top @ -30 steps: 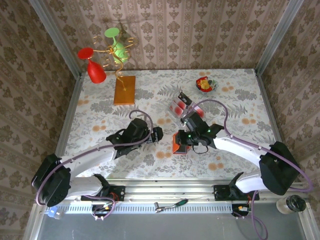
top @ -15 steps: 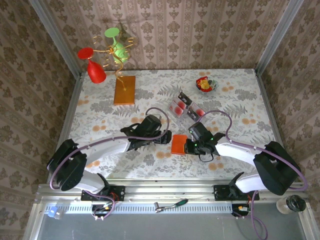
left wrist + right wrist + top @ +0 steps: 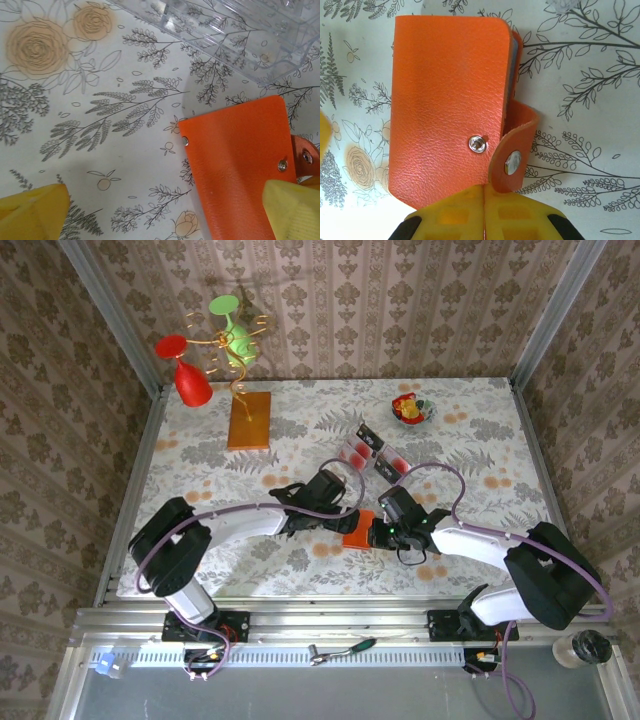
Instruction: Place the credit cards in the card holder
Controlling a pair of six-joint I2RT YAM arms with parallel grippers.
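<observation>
Orange card holder flat on worktop, touching closed, empty right tool, wide-open empty left tool just beside.

The card holder is showing plain orange with a leather-like grain, silver snap studs gleaming on it. The tablecloth is carrying grey leaf sprigs and peach roses on white. The finger pads are showing yellow. At the far left, a red glass and a green glass are hanging on gold wire above an orange-brown board. The cards are showing red and white in a clear tray. Brown damask is covering the walls.
</observation>
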